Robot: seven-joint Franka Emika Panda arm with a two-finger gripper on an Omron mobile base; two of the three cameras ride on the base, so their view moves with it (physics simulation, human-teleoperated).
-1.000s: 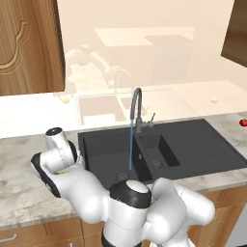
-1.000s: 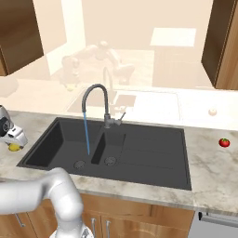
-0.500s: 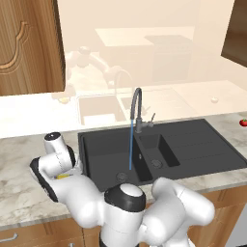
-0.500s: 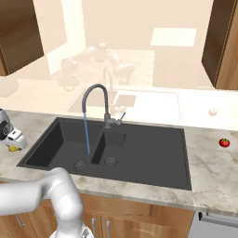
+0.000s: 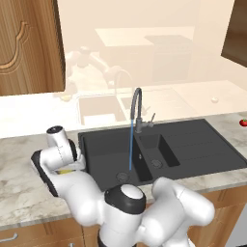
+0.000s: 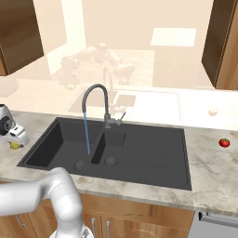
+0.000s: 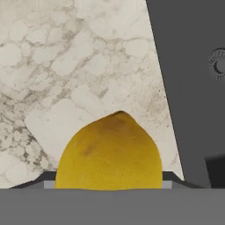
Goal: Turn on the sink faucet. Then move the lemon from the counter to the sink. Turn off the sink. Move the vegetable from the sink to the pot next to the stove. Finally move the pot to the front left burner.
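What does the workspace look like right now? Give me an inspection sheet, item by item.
Surface: marbled counter with a black sink set into it.
Job's things: sink faucet is running, a blue stream falling into the left basin. Lemon is held just above the counter left of the sink, between the gripper's fingers. Pot and stove: nothing seen.
Clutter: small red tomato on the counter to the right of the sink.
Gripper: gripper is low over the counter, its fingers against both sides of the lemon; lemon just lifted off the counter.
Cables: nothing seen.
Surroundings: wooden wall cabinets above, wooden cabinets below the counter, glossy beige backsplash.
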